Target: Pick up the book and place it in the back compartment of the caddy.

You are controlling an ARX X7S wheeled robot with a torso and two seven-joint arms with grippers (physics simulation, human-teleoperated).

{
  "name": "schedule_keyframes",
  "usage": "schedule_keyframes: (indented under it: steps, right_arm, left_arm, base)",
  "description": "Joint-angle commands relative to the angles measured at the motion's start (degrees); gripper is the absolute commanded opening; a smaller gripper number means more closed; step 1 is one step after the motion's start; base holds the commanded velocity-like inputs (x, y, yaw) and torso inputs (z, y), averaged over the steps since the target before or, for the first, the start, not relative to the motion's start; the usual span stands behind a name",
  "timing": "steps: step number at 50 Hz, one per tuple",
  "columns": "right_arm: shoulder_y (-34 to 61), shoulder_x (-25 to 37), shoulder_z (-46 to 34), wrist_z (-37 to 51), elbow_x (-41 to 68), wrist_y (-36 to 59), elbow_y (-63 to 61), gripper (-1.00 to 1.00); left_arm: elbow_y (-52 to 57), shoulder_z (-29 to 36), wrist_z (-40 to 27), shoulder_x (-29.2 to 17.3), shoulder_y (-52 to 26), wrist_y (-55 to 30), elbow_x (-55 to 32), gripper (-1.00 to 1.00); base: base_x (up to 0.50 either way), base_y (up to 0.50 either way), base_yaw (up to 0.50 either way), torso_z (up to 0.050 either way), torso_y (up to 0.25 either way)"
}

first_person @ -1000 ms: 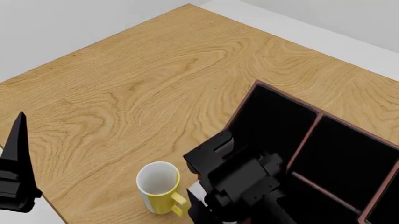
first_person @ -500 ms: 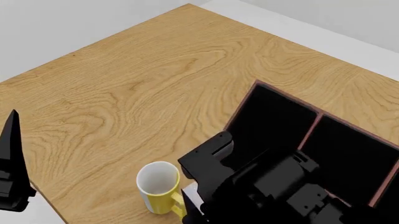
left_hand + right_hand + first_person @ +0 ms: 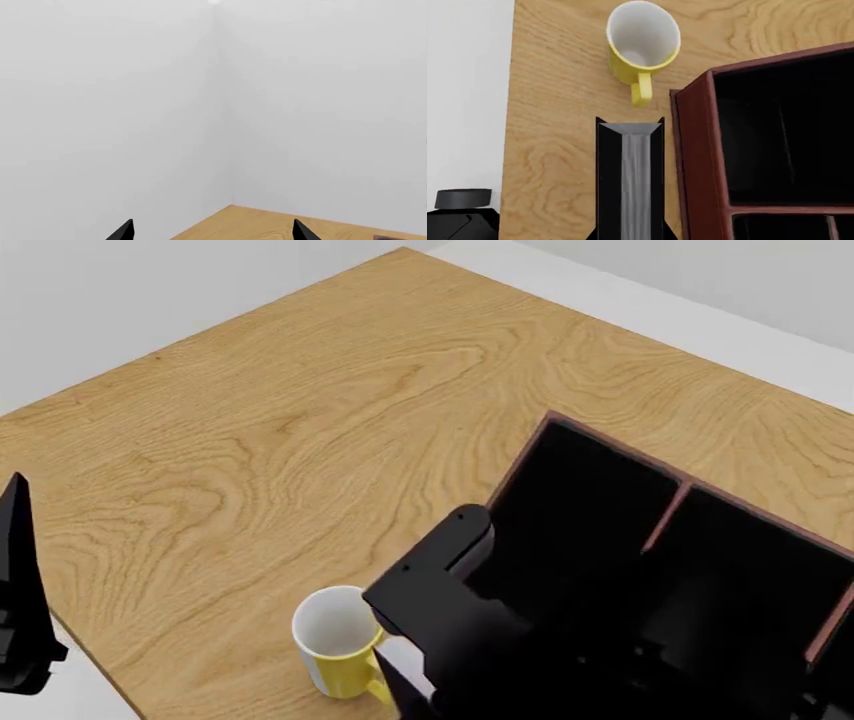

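One book [image 3: 630,180] clamped by right gripper [image 3: 630,227], beside caddy [image 3: 694,165] wall

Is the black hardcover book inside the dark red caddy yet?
No. The book is outside the caddy, over the wooden table.

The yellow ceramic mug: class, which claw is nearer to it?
Right. The right claw holds the thin black book just beside the yellow ceramic mug; the left claw is off the table's near-left edge.

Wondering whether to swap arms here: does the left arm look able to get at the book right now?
Probably not. The left gripper sits off the table's near-left edge, aimed at the wall, while the book is already held in the right gripper, beside the yellow mug.
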Motion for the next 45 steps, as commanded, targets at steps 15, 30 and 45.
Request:
schedule_keyframes:
  steps: [15, 30, 45]
  right_arm:
    - [13.3, 9.23, 5.61, -7.64, 0.67, 2.85, -7.01, -1.0]
    - [21.56, 10.26, 8.57, -6.16, 9.75, 7.22, -6.62, -1.0]
    - [26.86, 15.17, 5.57, -25.76, -2.87, 4.47, -5.75, -1.0]
  left_arm:
    - [-1.51, 2.35, -0.24, 0.54, -2.09, 2.22, 2.48, 1.0]
    - [-2.04, 0.04, -1.18, 0.56, -1.75, 2.38, 0.91, 1.0]
    - [-1.67, -0.27, -2.29, 1.47, -1.17, 4.73, 2.32, 1.0]
  base:
    - [0.0, 0.0, 0.0, 0.0, 0.001]
    - [0.0, 0.0, 0.0, 0.0, 0.001]
    - [0.0, 0.0, 0.0, 0.0, 0.001]
